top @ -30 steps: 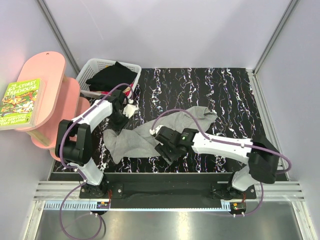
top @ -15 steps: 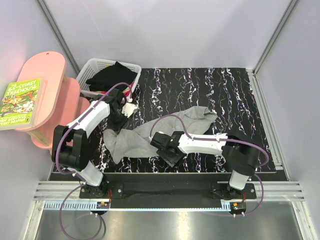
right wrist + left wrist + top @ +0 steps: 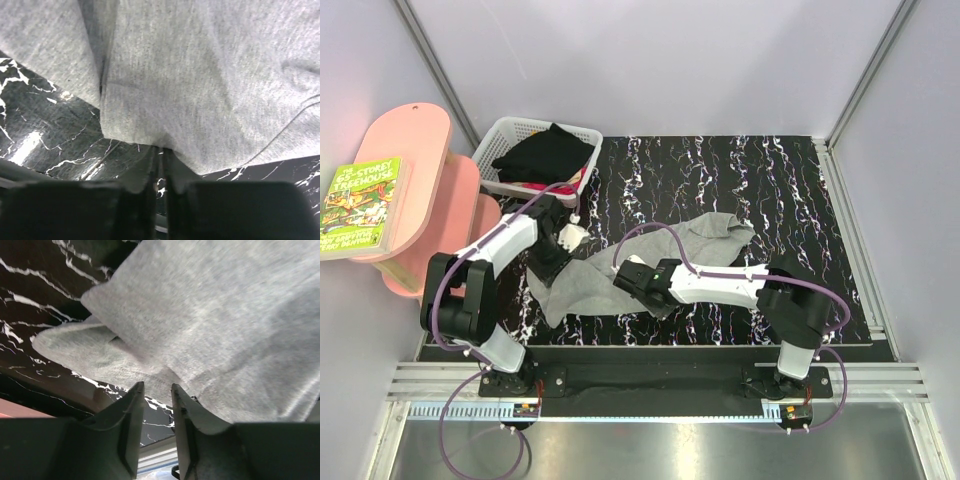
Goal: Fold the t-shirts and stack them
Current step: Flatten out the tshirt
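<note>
Top external view: the grey t-shirt (image 3: 582,285) is laid across the desk (image 3: 770,190), stretched lower left to upper right. Its lower hem is pinched by the right pincer (image 3: 626,279); the left pincer (image 3: 554,254) is parted, empty, beside its left end.

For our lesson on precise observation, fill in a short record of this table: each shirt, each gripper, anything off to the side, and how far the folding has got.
grey t-shirt: rumpled, unfolded, on the black marbled table
black t-shirt: heaped in the white lattice basket, far-left corner
left gripper: slightly open, empty, at the grey shirt's left edge
right gripper: closed, apparently pinching the grey shirt's near hem
side: 65-Storey Treehouse book on a pink stand
stack: none yet
</note>
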Controlling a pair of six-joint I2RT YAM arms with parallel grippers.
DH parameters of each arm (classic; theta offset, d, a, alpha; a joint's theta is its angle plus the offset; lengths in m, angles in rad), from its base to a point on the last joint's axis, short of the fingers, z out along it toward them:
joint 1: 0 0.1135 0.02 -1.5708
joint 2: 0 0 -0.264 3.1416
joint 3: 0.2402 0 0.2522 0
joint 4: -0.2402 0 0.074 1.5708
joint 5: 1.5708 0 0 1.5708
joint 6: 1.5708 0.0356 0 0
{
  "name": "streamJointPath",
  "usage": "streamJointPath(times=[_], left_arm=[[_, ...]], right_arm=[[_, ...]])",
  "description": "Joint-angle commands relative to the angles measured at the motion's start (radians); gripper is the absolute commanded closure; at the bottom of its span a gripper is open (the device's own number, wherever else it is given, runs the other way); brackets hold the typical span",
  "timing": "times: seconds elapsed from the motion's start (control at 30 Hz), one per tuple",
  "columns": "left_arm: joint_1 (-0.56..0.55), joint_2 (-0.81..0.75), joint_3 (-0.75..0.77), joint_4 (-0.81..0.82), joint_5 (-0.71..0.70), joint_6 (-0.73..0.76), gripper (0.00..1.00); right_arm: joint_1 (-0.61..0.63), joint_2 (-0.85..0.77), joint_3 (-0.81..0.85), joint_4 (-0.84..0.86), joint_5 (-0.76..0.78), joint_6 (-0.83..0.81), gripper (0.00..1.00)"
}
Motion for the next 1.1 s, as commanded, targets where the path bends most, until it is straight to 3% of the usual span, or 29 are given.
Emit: streamJointPath(times=[0.0, 0.13, 0.3, 0.33, 0.37, 0.43, 0.47, 0.63, 1.07], left_arm=[[0.033, -0.037, -0.01, 0.054, -0.071, 0.024, 0.65], [0.081, -0.001, -0.001, 0.097, -0.102, 0.024, 0.58], [0.096, 0.07, 0.017, 0.105, -0.076, 0.001, 0.57], [0.096, 0.074, 0.019, 0.102, -0.05, -0.002, 0.57], [0.095, 0.078, 0.019, 0.094, -0.036, -0.008, 0.57], [0.084, 0.078, 0.017, 0.085, 0.01, -0.024, 0.56], [0.079, 0.076, 0.016, 0.081, 0.021, -0.028, 0.56], [0.024, 0.088, 0.034, 0.079, 0.041, -0.06, 0.55], [0.016, 0.096, 0.019, 0.09, 0.03, -0.047, 0.56]], right_arm=[[0.006, -0.035, 0.025, 0.006, 0.067, 0.0, 1.0], [0.007, -0.038, 0.011, 0.006, 0.088, 0.015, 1.0], [0.006, -0.076, -0.006, 0.0, 0.093, 0.036, 1.0], [0.006, -0.081, -0.004, 0.0, 0.073, 0.04, 0.96], [0.007, -0.087, -0.003, -0.004, 0.053, 0.04, 0.86], [0.01, -0.107, -0.004, -0.001, -0.004, 0.044, 0.77], [0.012, -0.117, -0.009, 0.009, -0.015, 0.044, 0.67], [0.038, -0.084, 0.008, 0.011, 0.02, 0.015, 0.47], [0.055, 0.076, 0.137, 0.016, 0.047, 0.003, 0.49]])
